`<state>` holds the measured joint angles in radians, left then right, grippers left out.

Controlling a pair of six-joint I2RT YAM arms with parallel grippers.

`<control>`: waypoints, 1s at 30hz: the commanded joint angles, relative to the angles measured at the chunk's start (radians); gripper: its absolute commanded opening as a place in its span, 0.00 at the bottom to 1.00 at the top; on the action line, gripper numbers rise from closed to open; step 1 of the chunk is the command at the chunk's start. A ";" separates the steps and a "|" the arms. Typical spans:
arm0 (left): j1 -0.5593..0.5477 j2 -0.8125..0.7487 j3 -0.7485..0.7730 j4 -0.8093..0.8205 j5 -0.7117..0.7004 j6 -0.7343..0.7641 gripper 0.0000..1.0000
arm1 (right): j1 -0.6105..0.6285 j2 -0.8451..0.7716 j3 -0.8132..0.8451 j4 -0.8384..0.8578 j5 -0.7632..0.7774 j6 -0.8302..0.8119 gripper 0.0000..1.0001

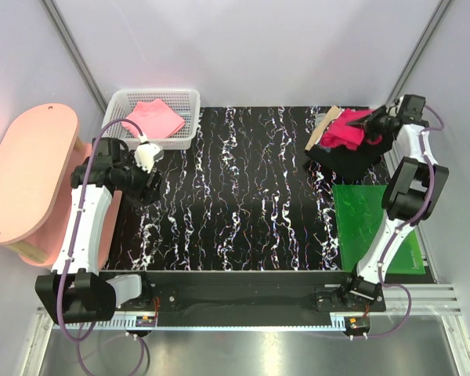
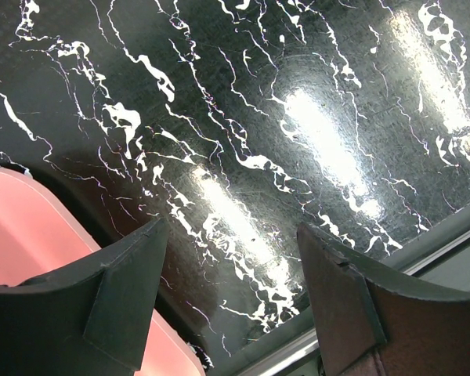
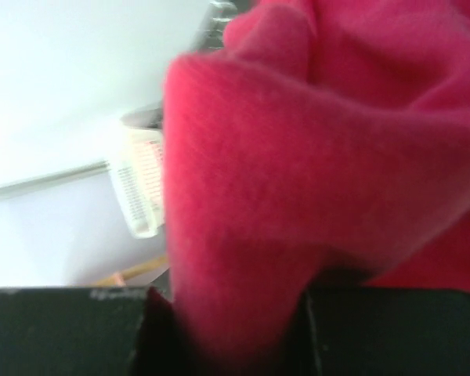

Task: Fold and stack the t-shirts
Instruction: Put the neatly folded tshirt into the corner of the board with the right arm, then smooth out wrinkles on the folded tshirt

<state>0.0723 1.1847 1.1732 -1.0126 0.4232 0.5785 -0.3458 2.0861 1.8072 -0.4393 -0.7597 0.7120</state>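
- From above, your red t-shirt (image 1: pixel 346 129) lay bunched up at the far right of the table (image 1: pixel 243 204), on top of some black cloth (image 1: pixel 352 160). Your right gripper (image 1: pixel 374 124) was at the red t-shirt. A pink t-shirt (image 1: pixel 153 119) lay in the white basket (image 1: pixel 157 92).
- In the left wrist view, your left gripper (image 2: pixel 231 305) had its fingers apart above the black-and-white table.
- In the right wrist view, your right gripper (image 3: pixel 231 337) was clamped on the soft, fuzzy red t-shirt (image 3: pixel 337 157).

We can read no text, label, brand, number or sign on anything in these three views.
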 commanded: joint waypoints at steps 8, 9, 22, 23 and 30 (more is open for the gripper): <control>0.012 -0.005 0.032 0.012 0.051 0.018 0.72 | -0.009 0.060 0.079 -0.372 0.313 -0.117 1.00; 0.014 -0.007 0.031 0.011 0.049 0.020 0.72 | -0.010 0.052 0.101 -0.424 0.382 -0.117 1.00; 0.024 -0.027 0.037 -0.009 0.063 0.017 0.72 | -0.012 -0.156 0.351 -0.504 0.318 -0.031 1.00; 0.029 -0.022 0.048 -0.014 0.077 0.012 0.73 | -0.006 -0.150 0.356 -0.495 0.288 -0.032 1.00; 0.038 0.032 0.123 -0.044 0.091 -0.006 0.72 | 0.021 0.047 0.429 -0.441 0.162 -0.026 1.00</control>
<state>0.1001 1.1954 1.2266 -1.0592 0.4725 0.5850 -0.3489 1.9785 2.2005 -0.9173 -0.4831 0.6743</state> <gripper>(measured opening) 0.722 0.994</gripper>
